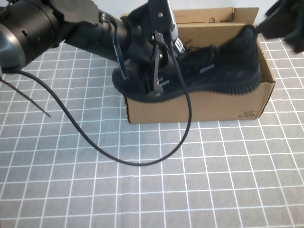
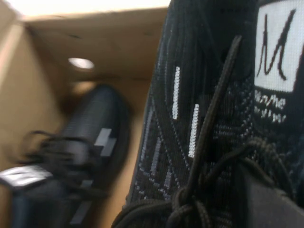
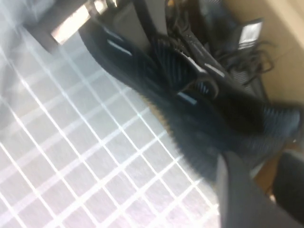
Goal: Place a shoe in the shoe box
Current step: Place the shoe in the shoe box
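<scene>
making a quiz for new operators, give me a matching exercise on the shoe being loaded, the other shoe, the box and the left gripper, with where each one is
Things:
1. shoe
2. second shoe
3. shoe box
4. left gripper

Places or states:
A. stands on the checked tablecloth
B. lies across the box's front rim, sole facing out
C. shut, at the lacing end of the shoe on the rim
D. lies on the box floor

Pairs: 1-B, 2-D, 3-A, 4-C

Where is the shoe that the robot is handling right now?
In the high view the shoe lies tilted across the shoe box's front wall, toe hanging off the left end, where the shut left gripper holds it.
</scene>
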### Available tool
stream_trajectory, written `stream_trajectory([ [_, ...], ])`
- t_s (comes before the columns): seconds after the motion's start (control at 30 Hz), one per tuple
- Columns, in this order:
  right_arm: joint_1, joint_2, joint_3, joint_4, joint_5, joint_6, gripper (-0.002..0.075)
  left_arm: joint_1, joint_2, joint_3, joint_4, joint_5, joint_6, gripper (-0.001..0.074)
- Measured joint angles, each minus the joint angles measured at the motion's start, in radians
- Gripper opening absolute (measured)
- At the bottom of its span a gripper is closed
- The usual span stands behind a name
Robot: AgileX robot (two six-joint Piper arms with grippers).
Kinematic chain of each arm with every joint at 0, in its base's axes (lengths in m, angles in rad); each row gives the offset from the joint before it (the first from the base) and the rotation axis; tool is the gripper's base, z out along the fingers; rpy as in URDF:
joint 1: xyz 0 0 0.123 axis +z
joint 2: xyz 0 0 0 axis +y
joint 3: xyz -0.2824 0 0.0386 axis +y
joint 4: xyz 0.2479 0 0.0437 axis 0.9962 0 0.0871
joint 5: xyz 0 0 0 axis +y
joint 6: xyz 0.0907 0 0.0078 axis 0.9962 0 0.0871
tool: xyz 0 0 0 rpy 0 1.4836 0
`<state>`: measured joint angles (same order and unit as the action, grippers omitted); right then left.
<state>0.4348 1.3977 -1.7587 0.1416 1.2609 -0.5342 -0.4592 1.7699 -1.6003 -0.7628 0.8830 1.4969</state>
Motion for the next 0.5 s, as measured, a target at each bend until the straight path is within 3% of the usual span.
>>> stream_trajectory([
  [0.2, 0.000, -0.146, 0.068, 0.000, 0.000, 0.180, 0.0013, 0.000, 0.009, 0.000, -0.020, -0.149, 0.081, 0.0020],
  [0.5, 0.000, -0.350, 0.412, -0.006, -0.009, 0.259, -0.0013, 0.000, 0.128, -0.113, -0.081, -0.163, 0.120, 0.0020],
])
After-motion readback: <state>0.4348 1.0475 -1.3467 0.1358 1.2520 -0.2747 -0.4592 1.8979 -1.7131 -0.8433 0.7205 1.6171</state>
